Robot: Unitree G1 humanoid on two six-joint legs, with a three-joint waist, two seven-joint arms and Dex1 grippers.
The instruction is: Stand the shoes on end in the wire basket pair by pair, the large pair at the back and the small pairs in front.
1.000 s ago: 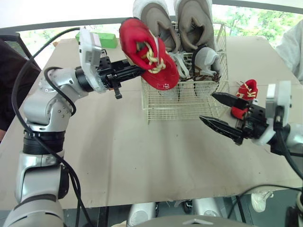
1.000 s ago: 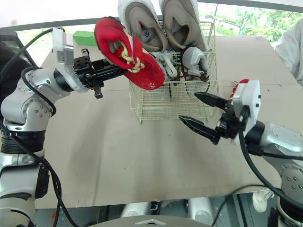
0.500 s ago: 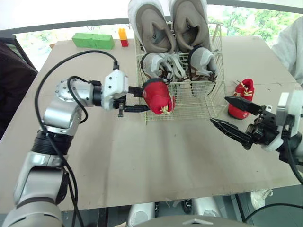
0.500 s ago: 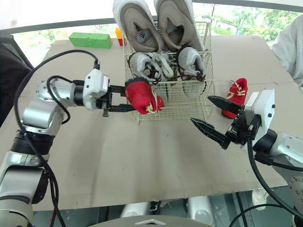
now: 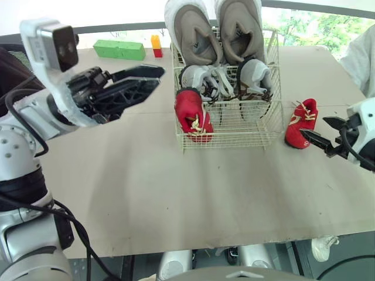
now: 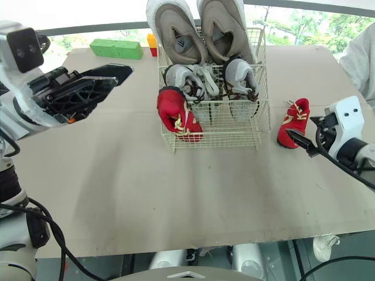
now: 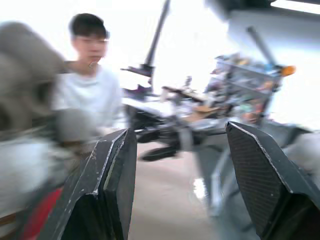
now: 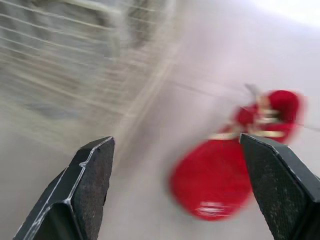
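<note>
The left gripper held a red shoe at the basket's front-left corner half a second ago. Now it is up and away to the left, over the bench, with its jaws wide apart and empty. The right gripper now sits off the basket's right side, its jaws wide open with nothing in them. They are aimed at the loose shoe, which lies just ahead of their tips and is not yet gripped.

So the placed shoe is released and stays up unaided. One red shoe is in and its mate is out, and that looks like the last shoe to go.

The loose shoe lies on its sole on the bench just right of the basket. Its long axis runs near to far, with the rounded toe towards the robot, the laces up and the heel away.

The placed shoe stands on end in the front-left corner. Its long axis is close to upright with a slight lean, and its laces sit low and face forward. I cannot say for sure which end is down.

Behind it the grey pair stands in the middle row, and the large pair rises above the rim at the back.
</note>
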